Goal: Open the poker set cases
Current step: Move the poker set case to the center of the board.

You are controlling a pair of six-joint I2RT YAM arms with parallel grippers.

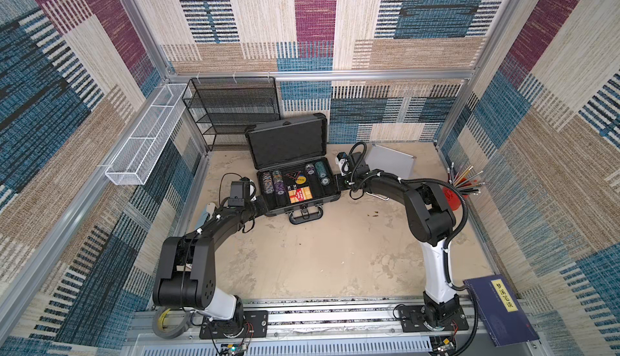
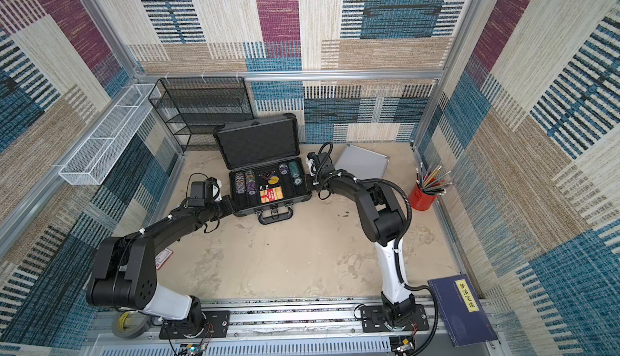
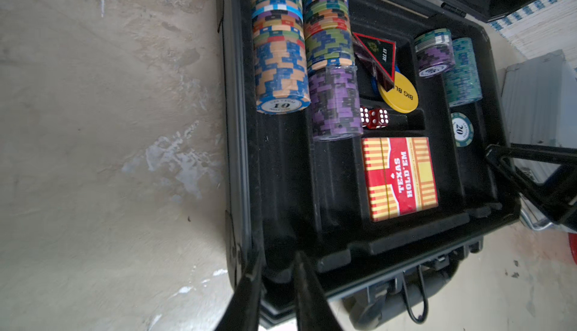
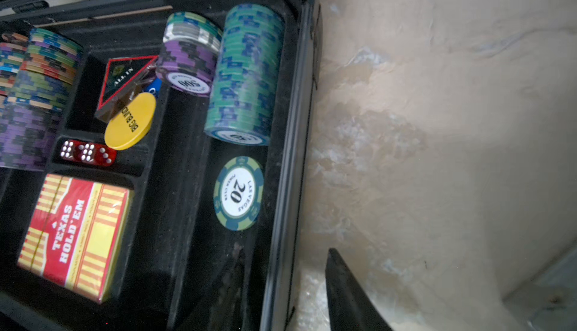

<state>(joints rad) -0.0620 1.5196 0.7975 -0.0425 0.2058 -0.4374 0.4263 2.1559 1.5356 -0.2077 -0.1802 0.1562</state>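
The large dark poker set case point(image 1: 288, 141) point(image 2: 258, 143) stands open mid-table, lid upright, with chips, dice and a card pack in its black foam tray. My left gripper point(image 1: 262, 205) point(image 3: 278, 254) is part open at the case's front left corner. My right gripper point(image 1: 339, 183) point(image 4: 284, 251) straddles the right wall point(image 4: 293, 157) and is open, with its outer finger point(image 4: 343, 282) off the wall. The smaller silver case point(image 1: 389, 159) point(image 2: 362, 161) lies closed behind the right arm.
A black mesh rack point(image 1: 231, 109) stands at the back left, beside a white wire basket point(image 1: 144, 136) on the left wall. A red pencil cup point(image 1: 451, 198) is at the right edge. A blue book point(image 1: 496, 307) and a tape roll point(image 1: 167, 324) lie near the arm bases.
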